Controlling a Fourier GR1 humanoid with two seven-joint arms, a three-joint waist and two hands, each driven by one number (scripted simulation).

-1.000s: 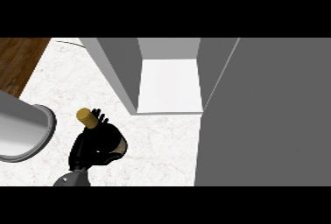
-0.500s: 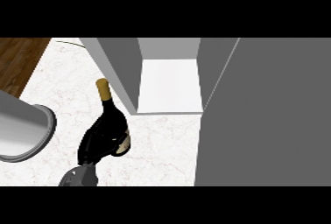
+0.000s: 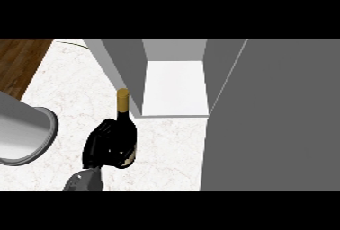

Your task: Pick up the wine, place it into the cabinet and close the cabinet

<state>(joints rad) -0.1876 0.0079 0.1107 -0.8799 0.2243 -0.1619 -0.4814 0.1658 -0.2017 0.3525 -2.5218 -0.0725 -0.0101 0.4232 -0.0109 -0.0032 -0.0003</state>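
Gripping the wine (image 3: pixel 124 117), left hand (image 3: pixel 98 146) seemingly hides its base.

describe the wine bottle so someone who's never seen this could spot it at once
Find the open grey cabinet with its white floor. Just off its left front corner is the wine bottle, the left hand curled round it. Dark body, tan top; the round vessel at left is pale grey.

White marbled counter (image 3: pixel 66 90), brown wood floor (image 3: pixel 20 58) at upper left, grey cabinet (image 3: pixel 176 87) at right standing open, white inside.
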